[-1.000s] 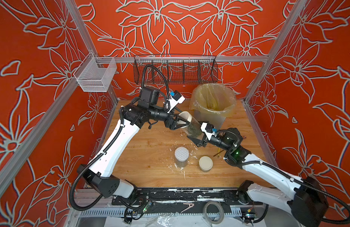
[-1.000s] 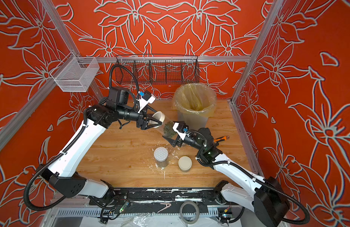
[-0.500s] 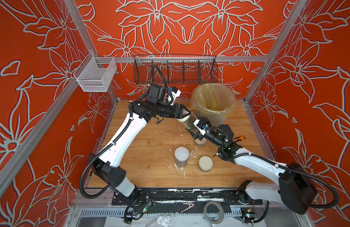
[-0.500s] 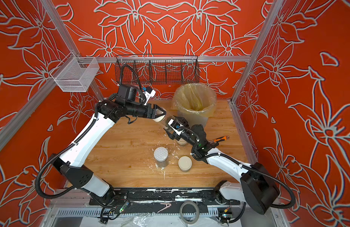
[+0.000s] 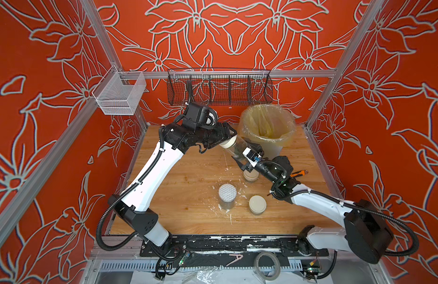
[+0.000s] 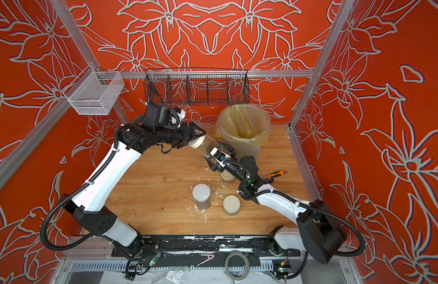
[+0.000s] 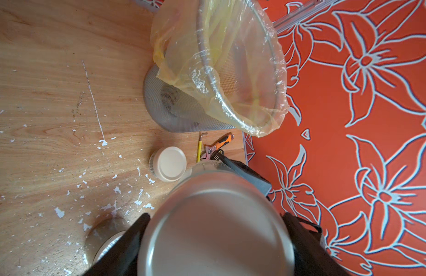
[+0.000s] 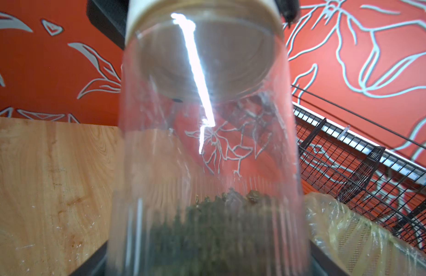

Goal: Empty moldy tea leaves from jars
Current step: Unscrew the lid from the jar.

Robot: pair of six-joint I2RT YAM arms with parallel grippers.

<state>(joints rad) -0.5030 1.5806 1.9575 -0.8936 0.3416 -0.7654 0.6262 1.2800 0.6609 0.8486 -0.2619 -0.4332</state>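
A tall clear jar (image 5: pixel 235 150) hangs tilted in the air just in front of the bin, with dark tea leaves (image 8: pixel 212 227) piled at its lower end. My left gripper (image 5: pixel 228 139) is shut on its cream lid (image 7: pixel 214 234). My right gripper (image 5: pixel 245 157) is shut on the jar's body at the leaf end. In both top views a tall jar with a dotted white lid (image 6: pixel 201 193) and a squat cream-lidded jar (image 6: pixel 231 204) stand on the table. Another squat jar (image 5: pixel 250 175) sits partly hidden under my right arm.
The grey mesh bin (image 5: pixel 290 132) with its yellowish liner stands at the back right, close behind the held jar. An orange-handled tool (image 7: pixel 215 148) lies by the right wall. White flakes (image 7: pixel 103 143) litter the wooden table. A black wire basket (image 5: pixel 220 88) hangs on the back wall.
My left wrist has rolled around the lid and its forearm has swung right. The right arm has reached in further behind the jar. The jar has stayed almost in place by the bin.
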